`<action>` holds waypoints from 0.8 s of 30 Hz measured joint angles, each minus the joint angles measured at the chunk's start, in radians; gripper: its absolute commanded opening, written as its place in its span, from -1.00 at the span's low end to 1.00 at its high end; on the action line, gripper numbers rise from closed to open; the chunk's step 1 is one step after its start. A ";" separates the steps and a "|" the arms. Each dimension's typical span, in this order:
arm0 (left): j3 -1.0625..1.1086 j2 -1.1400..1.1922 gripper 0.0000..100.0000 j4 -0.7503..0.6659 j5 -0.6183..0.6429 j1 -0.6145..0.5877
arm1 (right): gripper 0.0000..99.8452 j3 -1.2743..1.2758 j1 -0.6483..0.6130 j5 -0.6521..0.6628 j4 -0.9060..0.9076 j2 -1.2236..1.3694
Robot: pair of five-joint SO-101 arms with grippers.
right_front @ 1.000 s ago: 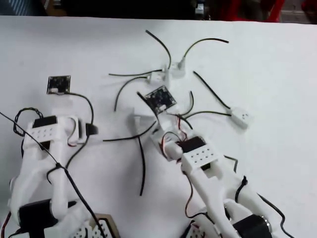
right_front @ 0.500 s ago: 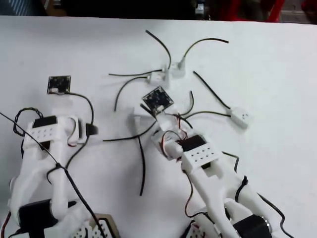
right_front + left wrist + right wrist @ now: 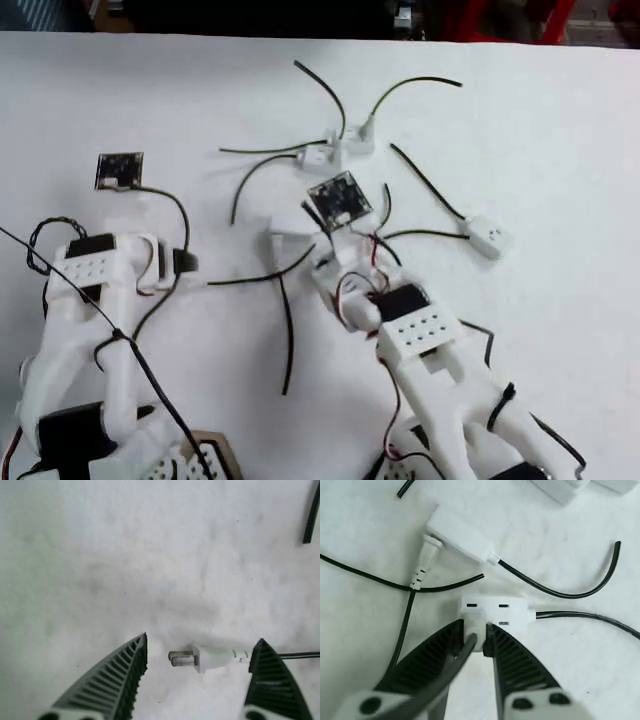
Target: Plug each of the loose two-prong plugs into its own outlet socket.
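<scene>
In the right wrist view my right gripper (image 3: pixel 474 632) is shut on a white two-prong plug (image 3: pixel 474 622). The plug's front sits against the face of a white outlet block (image 3: pixel 506 611), and its prongs are hidden. Just beyond lies a second white outlet (image 3: pixel 461 538) with a plug (image 3: pixel 427 555) at its end. My left gripper (image 3: pixel 201 641) stands open low over the table. A loose white plug (image 3: pixel 205 658) lies flat between its fingers (image 3: pixel 122 677), untouched, with both prongs showing.
In the high view a separate white outlet (image 3: pixel 487 236) lies at the right. Two more white pieces (image 3: pixel 335 152) sit together at the back centre. Black cords (image 3: pixel 287 330) curl across the middle of the white table (image 3: pixel 560 120) around both arms.
The right arm has shifted to the right, carrying its wrist and the plug with it. The left arm has stayed where it was.
</scene>
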 measured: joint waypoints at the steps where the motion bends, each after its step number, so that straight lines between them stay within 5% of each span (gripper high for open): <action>1: 0.000 0.000 -0.36 0.000 0.000 0.000 | -0.97 0.011 0.002 -0.006 -0.006 -0.002; 17: 0.000 0.000 -0.36 0.000 0.000 0.000 | -0.97 0.060 -0.011 -0.037 -0.233 0.135; 24: 0.000 0.000 -0.36 0.000 0.000 0.000 | -0.97 0.038 -0.011 -0.037 -0.173 0.135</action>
